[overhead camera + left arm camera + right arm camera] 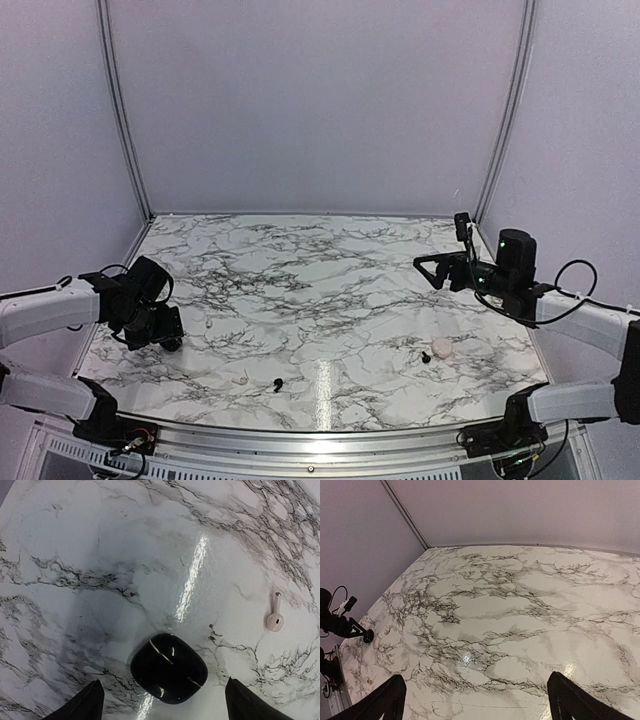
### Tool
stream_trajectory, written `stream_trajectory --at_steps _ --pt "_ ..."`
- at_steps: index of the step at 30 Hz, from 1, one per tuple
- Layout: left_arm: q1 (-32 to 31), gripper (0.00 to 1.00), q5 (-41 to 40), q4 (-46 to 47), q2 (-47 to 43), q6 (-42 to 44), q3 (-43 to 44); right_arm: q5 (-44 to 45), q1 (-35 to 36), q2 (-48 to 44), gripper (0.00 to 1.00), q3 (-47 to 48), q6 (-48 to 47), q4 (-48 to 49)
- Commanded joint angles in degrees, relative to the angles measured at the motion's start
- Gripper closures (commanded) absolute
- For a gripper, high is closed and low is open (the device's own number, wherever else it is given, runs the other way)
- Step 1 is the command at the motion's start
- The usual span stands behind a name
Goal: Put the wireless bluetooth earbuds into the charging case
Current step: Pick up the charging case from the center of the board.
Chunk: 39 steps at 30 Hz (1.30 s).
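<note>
The cream-white charging case [441, 347] lies on the marble table at the near right. One black earbud [426, 356] lies just left of it, touching or nearly so. The other black earbud [277, 384] lies near the front edge, centre-left. My right gripper [428, 270] hangs open and empty above the table, well behind the case; in the right wrist view its gripper [476, 676] shows only bare marble. My left gripper [162, 330] is open at the far left, low over a black puck-like object [169, 667] that lies between the gripper's [164, 681] spread fingers without touching them.
A pale pink earbud [274, 620] lies on the table right of the black puck. Another small pale piece [240, 379] lies near the front edge, left of the black earbud. Grey walls close the table's back and sides.
</note>
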Motion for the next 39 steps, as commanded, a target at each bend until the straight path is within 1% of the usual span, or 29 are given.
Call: stream_trajectory --at_steps 1,6,13,16,22,29,37,39 --pt "-0.7 0.14 0.8 0.0 1.7 4.3 2.7 -1.8 0.5 -0.1 0.02 -0.1 0.9 2.8" --pt "-0.7 0.14 0.8 -0.7 5.2 4.4 3.4 -2.4 0.5 0.5 0.01 -0.2 1.2 3.6" --pt "-1.0 0.2 -0.5 -0.7 8.5 4.8 4.0 -3.6 0.5 0.5 0.01 -1.2 2.4 5.7" --pt "-1.2 0.21 -1.2 -0.7 9.9 5.1 4.6 -3.7 0.5 0.5 0.02 -1.4 2.4 5.8" --pt "-1.4 0.26 -2.9 -0.8 13.3 6.5 6.4 -3.9 0.5 0.2 0.01 -1.4 2.5 5.7" --pt "-1.4 0.28 -3.8 -0.6 15.6 7.3 7.2 -4.3 0.4 0.1 0.02 -1.5 2.6 5.9" --pt "-1.4 0.42 -3.1 0.2 17.4 8.5 7.6 -4.4 0.5 -0.4 0.01 -2.1 2.7 6.2" --pt "-1.4 0.47 -2.6 0.2 17.5 8.6 7.6 -4.5 0.4 -0.6 0.01 -2.4 2.6 6.2"
